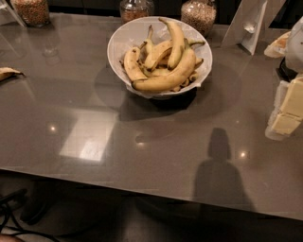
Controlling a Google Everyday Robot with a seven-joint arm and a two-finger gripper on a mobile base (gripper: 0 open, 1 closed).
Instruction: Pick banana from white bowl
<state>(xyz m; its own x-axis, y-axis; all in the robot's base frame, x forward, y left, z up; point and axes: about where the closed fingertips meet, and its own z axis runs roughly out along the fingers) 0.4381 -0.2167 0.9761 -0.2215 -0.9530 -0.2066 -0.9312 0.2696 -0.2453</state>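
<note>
The white bowl [123, 35] stands at the back middle of the grey table [94, 113]. It holds several yellow bananas with brown spots. The largest banana [168, 78] lies curved along the bowl's front rim. Another banana [176, 40] stands up across the pile. My gripper [285, 113] shows at the right edge of the camera view as pale cream blocks. It is well above the table, well to the right of the bowl and apart from it. It holds nothing that I can see.
Three glass jars of grains [32, 10] [136, 8] [199, 14] stand along the back edge. A white folded card [248, 23] stands at the back right. A piece of peel [8, 73] lies at the left edge. The table's front edge runs along the bottom.
</note>
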